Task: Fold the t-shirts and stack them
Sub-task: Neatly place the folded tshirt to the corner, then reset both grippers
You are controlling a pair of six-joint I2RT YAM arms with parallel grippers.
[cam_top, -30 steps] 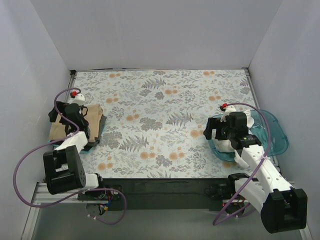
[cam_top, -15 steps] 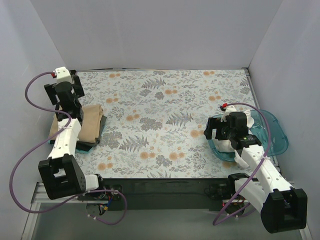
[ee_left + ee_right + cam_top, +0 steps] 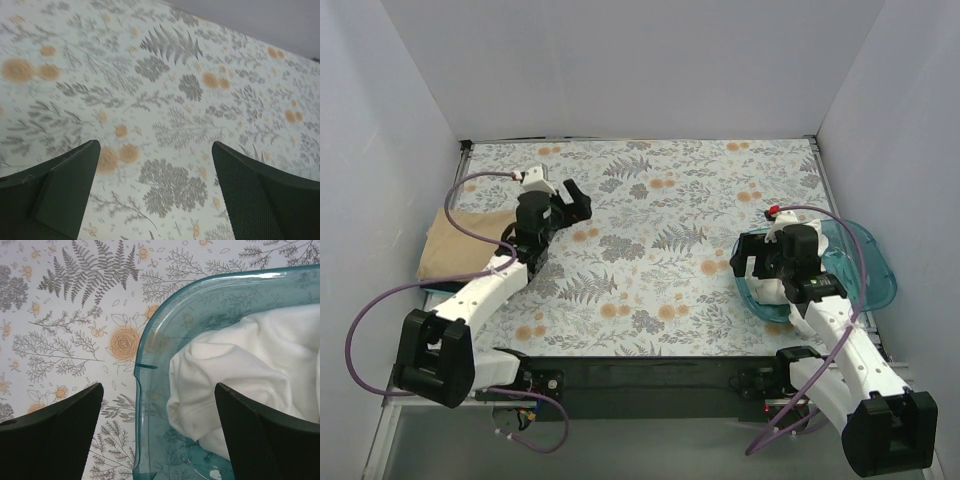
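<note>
1. At the near edge, the two arms rise from their bases and reach out over the floral table covering (image 3: 660,190), each trailing a purple cable (image 3: 360,310).
2. On the near right, the right gripper (image 3: 768,262) hangs above the left part of the translucent teal plastic tub (image 3: 876,272). The tub sits at the right edge of the table, and part of it sticks out past the covering.
3. In the right wrist view, the right gripper (image 3: 159,390) has its two dark fingers (image 3: 55,435) spread wide with nothing between them. Below the gap lie the tub's curved rim (image 3: 142,365) and a crumpled white t-shirt (image 3: 240,365), which is bunched inside the tub against its left wall.
4. Farther in and to the left, the left gripper (image 3: 567,204) is over bare covering, just right of the folded clothes and clear of them.
5. The left wrist view shows the left gripper (image 3: 155,150) with its fingers (image 3: 60,185) wide apart and holding nothing. Only the fern and orange flower print (image 3: 172,125) shows beneath it.
6. At the left edge of the table, a tan t-shirt (image 3: 460,240) lies folded flat, partly crossed by the left arm and its cable. Another garment, a dark one, lies under it.
7. Beyond that, the covering runs on to the far wall (image 3: 640,70).
</note>
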